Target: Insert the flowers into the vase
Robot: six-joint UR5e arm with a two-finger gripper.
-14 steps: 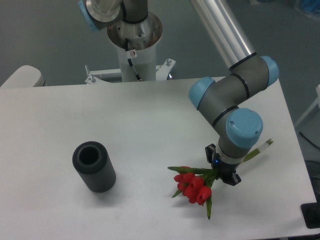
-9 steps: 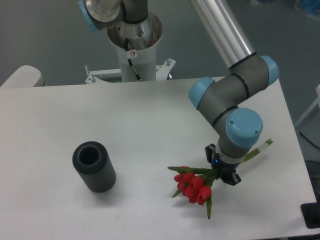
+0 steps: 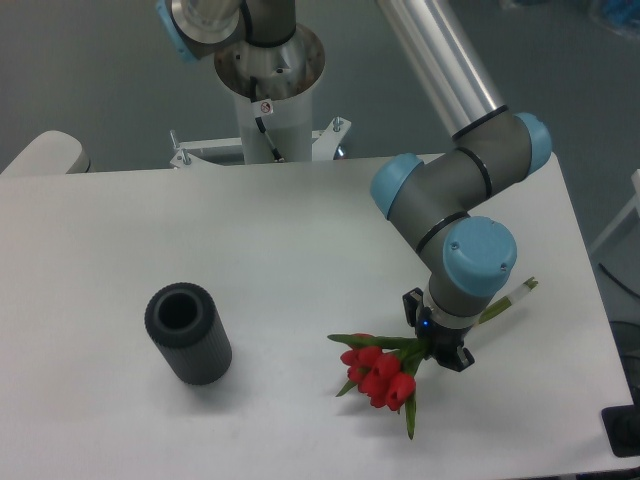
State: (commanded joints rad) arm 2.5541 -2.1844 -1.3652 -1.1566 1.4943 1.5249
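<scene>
The flowers (image 3: 380,375), a bunch of red tulip buds with green leaves, lie low over the white table at the front right. Their pale stems (image 3: 512,296) stick out to the right behind the wrist. My gripper (image 3: 437,349) points down and is shut on the stems just right of the buds. Its fingers show below the wrist joint. The vase (image 3: 187,332), a dark ribbed cylinder with an open round mouth, stands upright at the front left, well apart from the flowers.
The arm's base column (image 3: 268,75) rises behind the table's far edge. The table's right edge (image 3: 590,300) runs close to the stem ends. A dark object (image 3: 625,432) sits off the front right corner.
The gripper and the flowers have shifted together slightly to the left, toward the vase. The vase has not moved.
</scene>
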